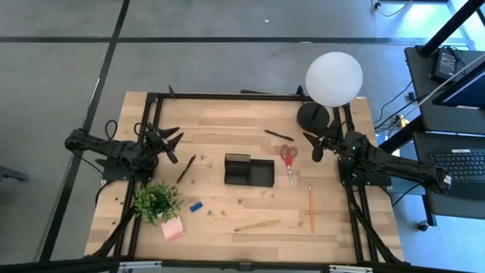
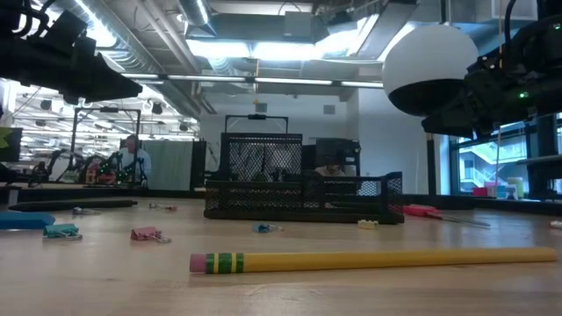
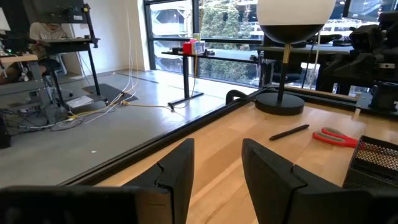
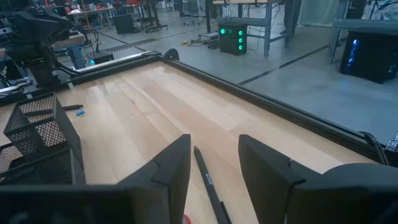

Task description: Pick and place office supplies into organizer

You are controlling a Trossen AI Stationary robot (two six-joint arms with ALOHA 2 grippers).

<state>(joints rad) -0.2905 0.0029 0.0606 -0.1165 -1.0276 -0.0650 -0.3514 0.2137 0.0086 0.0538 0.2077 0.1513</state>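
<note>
The black mesh organizer (image 1: 248, 170) stands mid-table. Around it on the wood lie red-handled scissors (image 1: 289, 159), an orange pencil (image 1: 310, 206), a yellow pencil (image 1: 257, 225), two dark pens (image 1: 278, 135) (image 1: 186, 168), a blue eraser (image 1: 196, 205), a pink sticky-note pad (image 1: 173, 229) and small clips (image 2: 149, 233). My left gripper (image 1: 173, 144) hovers open above the table's left side, pointing level. My right gripper (image 1: 314, 148) hovers open at the right, by the lamp base; one pen (image 4: 208, 180) lies on the table beyond its fingers.
A lamp with a white globe (image 1: 333, 78) on a round black base (image 1: 313, 116) stands at the far right corner. A small green potted plant (image 1: 157, 201) sits near the left front. A black frame (image 1: 227, 95) runs along the table's far edge.
</note>
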